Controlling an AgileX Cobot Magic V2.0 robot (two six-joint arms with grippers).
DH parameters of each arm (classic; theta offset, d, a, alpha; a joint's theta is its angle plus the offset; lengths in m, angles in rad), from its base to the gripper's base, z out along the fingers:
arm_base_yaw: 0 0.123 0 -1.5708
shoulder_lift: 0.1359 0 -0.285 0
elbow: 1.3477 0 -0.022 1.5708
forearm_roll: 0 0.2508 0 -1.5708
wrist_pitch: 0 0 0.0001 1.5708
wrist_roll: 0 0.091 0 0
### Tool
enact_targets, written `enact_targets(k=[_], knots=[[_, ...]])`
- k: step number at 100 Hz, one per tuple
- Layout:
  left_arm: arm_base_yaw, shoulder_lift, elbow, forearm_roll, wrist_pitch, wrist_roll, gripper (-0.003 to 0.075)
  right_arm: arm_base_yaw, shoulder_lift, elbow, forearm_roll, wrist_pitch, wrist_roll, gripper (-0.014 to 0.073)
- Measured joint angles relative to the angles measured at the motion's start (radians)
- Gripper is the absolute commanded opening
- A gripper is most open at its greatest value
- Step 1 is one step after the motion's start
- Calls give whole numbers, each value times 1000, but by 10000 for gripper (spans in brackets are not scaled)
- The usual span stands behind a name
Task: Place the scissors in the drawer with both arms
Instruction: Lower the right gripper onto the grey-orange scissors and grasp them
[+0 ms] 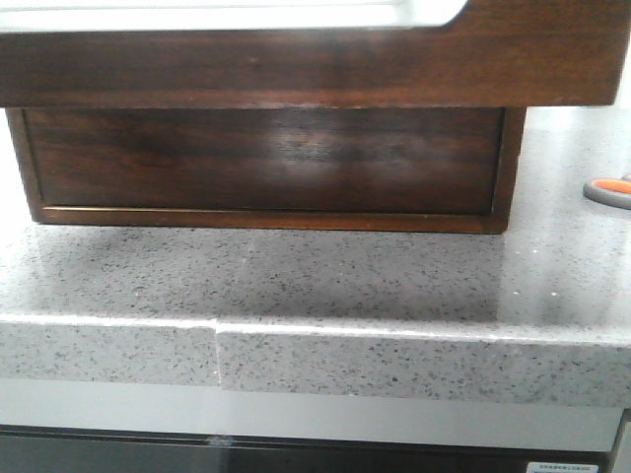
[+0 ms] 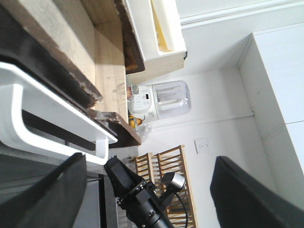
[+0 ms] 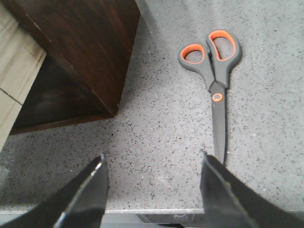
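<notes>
The scissors lie flat on the speckled counter, with grey handles, orange-lined loops and closed blades. In the front view only a handle shows, at the far right edge. My right gripper hangs open and empty over the counter, and one fingertip is next to the blade tip. The drawer, a dark glossy front with a white round-cornered area on top, juts forward at the top of the front view. My left gripper is open and empty beside the drawer's white rim. Neither gripper shows in the front view.
The wooden unit's lower body stands on the grey counter, and its corner shows in the right wrist view. The counter's front edge is close under my right fingers. The right arm shows in the left wrist view.
</notes>
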Motion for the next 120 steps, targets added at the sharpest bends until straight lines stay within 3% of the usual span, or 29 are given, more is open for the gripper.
enact_targets(k=[7,19,34,53,70,96,120], knots=[[0,-17,-10,0,0,0,456,0,0,0,0,0,0,382],[0,-39,-32,26,-15,52,310,0,8,-27,-12,0,1,382],[0,-43,-59,138,-26,136,-18,0,86,-148,-92,51,1,382],[0,-43,-79,252,-26,306,-20,0,300,-347,-231,227,1,382],[0,-43,-137,366,-28,467,-20,0,523,-465,-259,316,1,382],[0,-43,-291,713,-13,497,-20,0,820,-559,-262,296,1,383],[0,-46,-333,768,3,501,-20,0,1002,-572,-269,216,1,383]])
